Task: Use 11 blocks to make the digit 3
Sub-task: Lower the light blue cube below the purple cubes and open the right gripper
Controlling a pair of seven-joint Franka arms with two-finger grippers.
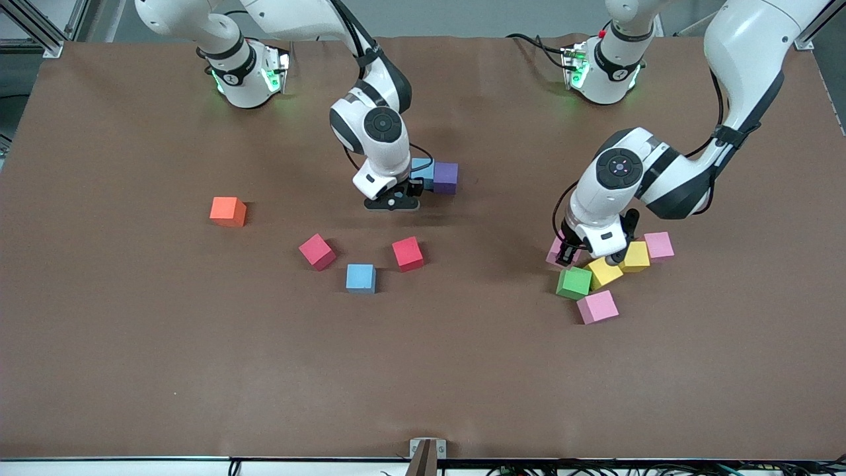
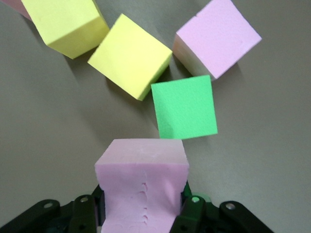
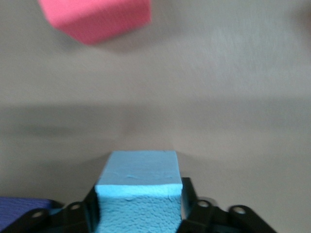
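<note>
Nearest my camera, a pink block is lying loose on the worktop toward the left arm's end. Just past it I am seeing a green block, two yellow blocks and another pink one crowding together.

I am working the left gripper well above the worktop at the edge of that cluster. Its fingers are pinching a third pink block tight on both sides.

The right gripper is sitting mid-worktop, toward the robots' edge. Its fingers are hugging a light blue block that is touching a purple block.

I am judging this an early stage: only that pair is looking like the start of the digit 3. Next, I am expecting to free the blue block without nudging it, and to carry the pink clear of the green block sitting lower down.

Two red blocks, a second light blue block and an orange cube are waiting scattered toward the right arm's end.
</note>
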